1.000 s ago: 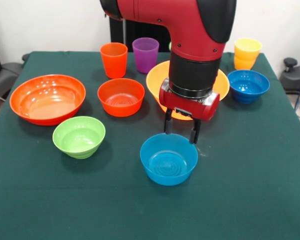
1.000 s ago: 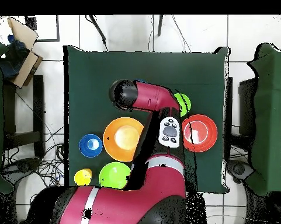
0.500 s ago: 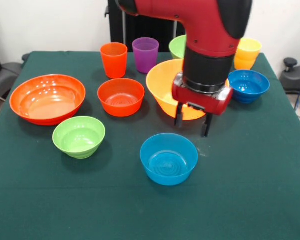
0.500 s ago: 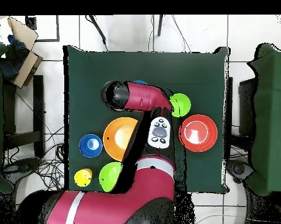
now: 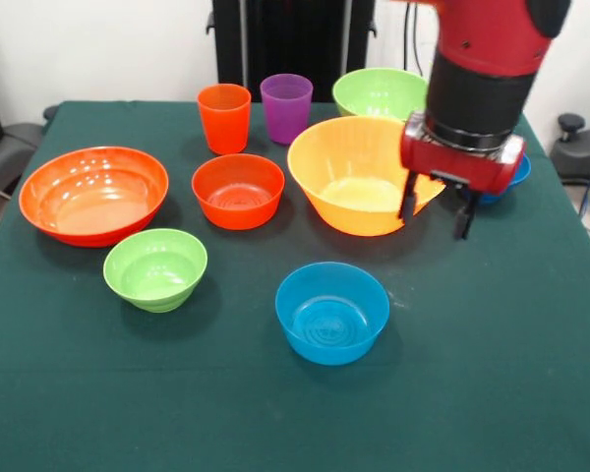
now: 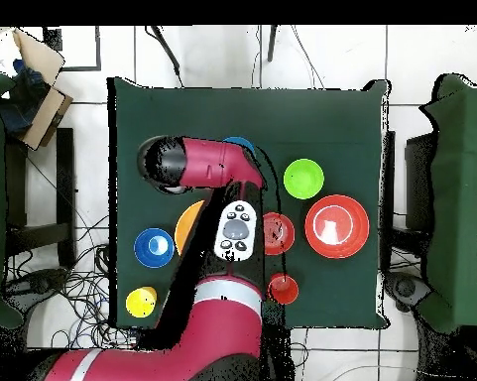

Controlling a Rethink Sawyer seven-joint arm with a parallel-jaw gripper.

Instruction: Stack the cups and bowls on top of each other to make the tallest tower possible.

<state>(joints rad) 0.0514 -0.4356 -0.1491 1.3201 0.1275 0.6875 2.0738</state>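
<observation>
A: Scanning the front view left to right, we counted six bowls in plain sight: the large red-orange bowl (image 5: 93, 194), small green bowl (image 5: 155, 267), medium red-orange bowl (image 5: 238, 190), light blue bowl (image 5: 332, 311), yellow-orange bowl (image 5: 359, 175), far green bowl (image 5: 379, 92).

B: Plus two cups (image 5: 256, 113) at upper centre. We judged everything light, stiff, slippery; take the rims. The gripper (image 5: 437, 208), right of centre, hung spread and empty.
</observation>
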